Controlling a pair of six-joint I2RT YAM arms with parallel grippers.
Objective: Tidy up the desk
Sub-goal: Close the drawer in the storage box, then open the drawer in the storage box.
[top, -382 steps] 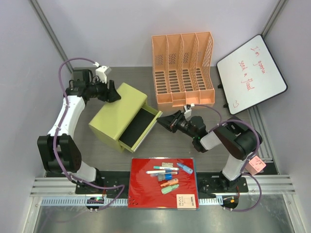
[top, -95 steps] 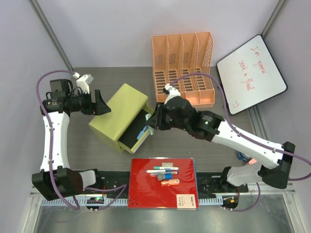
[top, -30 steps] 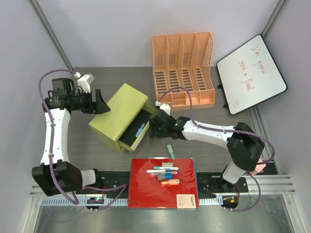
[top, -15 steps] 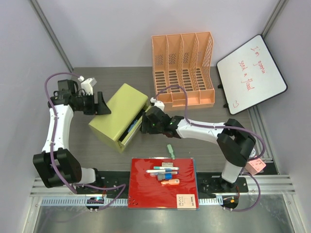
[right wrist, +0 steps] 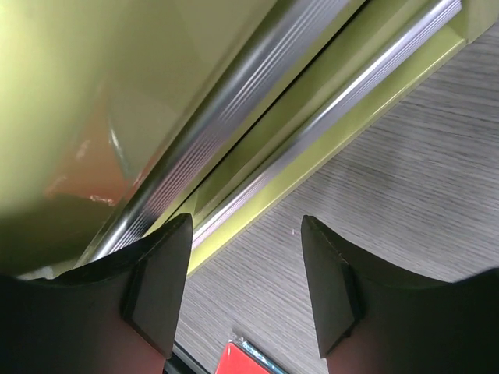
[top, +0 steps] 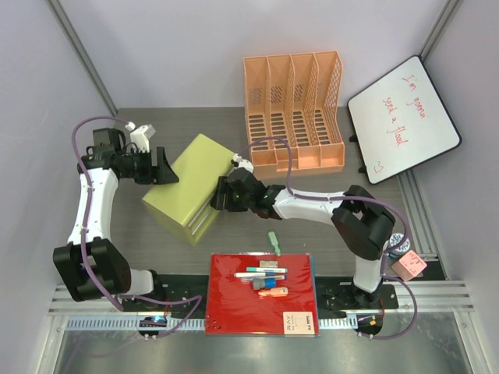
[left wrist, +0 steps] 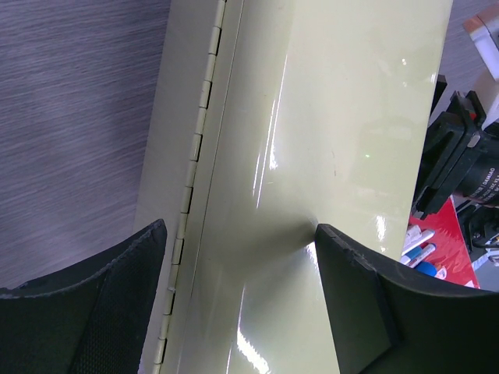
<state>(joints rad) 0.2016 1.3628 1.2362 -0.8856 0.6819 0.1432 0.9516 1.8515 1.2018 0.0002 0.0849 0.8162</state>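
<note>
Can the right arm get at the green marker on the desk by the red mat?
Probably yes. The marker lies bare on the desk, close beside the right arm, with nothing over it. Its fingers, open and empty at the cabinet, need only pull back.

Seen from above, the right gripper (top: 221, 195) meets the front of the lime-green cabinet (top: 187, 183). Its fingertips are lost against that face, so contact cannot be told. The cabinet's inside is hidden. In the left wrist view the cabinet runs off the top and bottom edges, and the fingers (left wrist: 93, 312) of the left gripper (left wrist: 240, 230) are cut off below. In the right wrist view the cabinet's front blurs at upper left. The pens (top: 261, 272) on the red mat (top: 230, 308) before the cabinet are too small to tell apart.
</note>
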